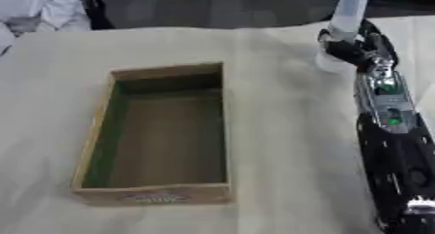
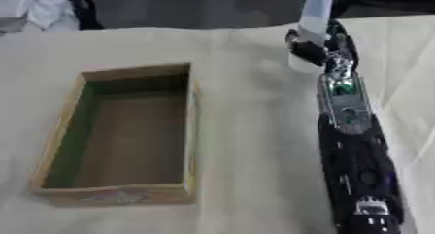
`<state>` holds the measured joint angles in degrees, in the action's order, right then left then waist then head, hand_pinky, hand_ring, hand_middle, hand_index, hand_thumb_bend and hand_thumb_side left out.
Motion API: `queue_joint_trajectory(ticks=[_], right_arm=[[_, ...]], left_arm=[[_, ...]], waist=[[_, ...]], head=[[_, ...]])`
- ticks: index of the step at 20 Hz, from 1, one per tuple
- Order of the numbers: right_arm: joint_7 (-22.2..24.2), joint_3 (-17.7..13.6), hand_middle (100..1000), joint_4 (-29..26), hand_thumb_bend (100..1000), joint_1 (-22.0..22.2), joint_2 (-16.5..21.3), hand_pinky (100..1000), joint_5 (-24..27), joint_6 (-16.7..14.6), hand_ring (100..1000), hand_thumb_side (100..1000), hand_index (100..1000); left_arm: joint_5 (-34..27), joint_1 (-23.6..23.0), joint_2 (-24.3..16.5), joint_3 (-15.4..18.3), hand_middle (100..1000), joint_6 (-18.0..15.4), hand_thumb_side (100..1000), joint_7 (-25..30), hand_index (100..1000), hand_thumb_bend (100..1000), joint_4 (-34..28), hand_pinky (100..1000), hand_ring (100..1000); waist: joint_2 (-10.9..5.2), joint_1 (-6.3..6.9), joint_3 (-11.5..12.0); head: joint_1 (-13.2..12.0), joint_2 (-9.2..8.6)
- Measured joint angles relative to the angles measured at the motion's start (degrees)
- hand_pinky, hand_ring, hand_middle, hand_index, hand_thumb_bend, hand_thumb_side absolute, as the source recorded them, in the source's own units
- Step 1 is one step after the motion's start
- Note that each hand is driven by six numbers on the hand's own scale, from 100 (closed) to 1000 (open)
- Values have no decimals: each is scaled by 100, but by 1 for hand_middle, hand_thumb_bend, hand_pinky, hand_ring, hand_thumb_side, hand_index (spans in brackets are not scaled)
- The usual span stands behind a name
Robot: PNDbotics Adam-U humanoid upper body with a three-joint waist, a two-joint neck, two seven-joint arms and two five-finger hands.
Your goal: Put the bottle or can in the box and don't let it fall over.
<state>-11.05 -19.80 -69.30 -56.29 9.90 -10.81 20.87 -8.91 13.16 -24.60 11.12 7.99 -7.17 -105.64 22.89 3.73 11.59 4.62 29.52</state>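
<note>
In the left eye view, a tall pale bottle (image 1: 346, 19) stood upright near the table's (image 1: 280, 131) far right corner, well apart from the box (image 1: 161, 131), which sat open and empty toward the left of the middle. The right hand (image 1: 350, 51) was at the bottle's lower part, its dark fingers curled round the body just above the base; whether the base rested on the cloth or hung clear of it could not be told. The left hand showed nowhere. In the right eye view, the bottle (image 2: 316, 12) looked slim and high for its width, with a wider pale foot below the right hand (image 2: 316, 48), and its top ran out of the picture. It was probably light plastic, smooth and somewhat slippery, stiff enough to take a grip but top-heavy and ready to tip. A hold low on the body suited lifting, though a hold nearer the middle would likely have steadied it better when set down inside the box (image 2: 127, 131).
</note>
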Motion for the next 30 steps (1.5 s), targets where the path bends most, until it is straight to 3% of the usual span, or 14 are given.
queue_joint_trajectory(ticks=[15, 18, 21, 22, 24, 26, 27, 28, 30], right_arm=[[-247, -47, 957, 222, 273, -167, 60, 1000, -8, 3, 1000, 100, 1000], [-312, -65, 917, 268, 240, -170, 61, 995, 2, -1, 999, 100, 970], [-392, -69, 873, 289, 126, -185, 61, 997, 123, -6, 959, 100, 933], [-418, -80, 873, 292, 126, -190, 62, 997, 204, -16, 959, 100, 933], [-482, -101, 805, 293, 100, -192, 64, 1000, 408, -47, 888, 100, 881], [-560, -105, 805, 295, 100, -192, 85, 1000, 632, -103, 888, 100, 881], [-602, -102, 729, 298, 100, -192, 91, 1000, 742, -135, 816, 100, 801], [-650, -102, 729, 299, 100, -192, 93, 1000, 845, -175, 816, 100, 801], [-770, -100, 591, 314, 100, -189, 93, 1000, 1048, -284, 710, 100, 658]], left_arm=[[18, 48, 38, -32, 847, -9, 100, 32, 853, 100, -31, 1000, 1000], [21, 48, 38, -32, 846, -9, 100, 34, 852, 100, -32, 1000, 1000], [23, 49, 38, -32, 846, -6, 100, 39, 850, 100, -32, 1000, 1000], [23, 49, 38, -32, 846, -4, 100, 41, 850, 100, -32, 1000, 1000], [24, 49, 38, -33, 846, -3, 100, 44, 849, 100, -32, 1000, 1000], [24, 49, 38, -33, 846, -2, 100, 45, 849, 100, -32, 1000, 1000], [24, 49, 38, -33, 845, -2, 100, 45, 846, 100, -32, 1000, 1000], [24, 49, 38, -33, 845, -2, 100, 46, 846, 100, -32, 1000, 1000], [24, 49, 38, -33, 844, -1, 100, 46, 845, 100, -33, 1000, 1000]], waist=[[76, -59, 186], [82, -66, 186], [82, -66, 186], [82, -66, 185], [82, -66, 182], [82, -66, 182], [82, -65, 181], [82, -65, 181], [82, -63, 181]], head=[[58, -121], [62, -144], [63, -144], [63, -144], [63, -144], [63, -144], [63, -144], [63, -144], [63, -144]])
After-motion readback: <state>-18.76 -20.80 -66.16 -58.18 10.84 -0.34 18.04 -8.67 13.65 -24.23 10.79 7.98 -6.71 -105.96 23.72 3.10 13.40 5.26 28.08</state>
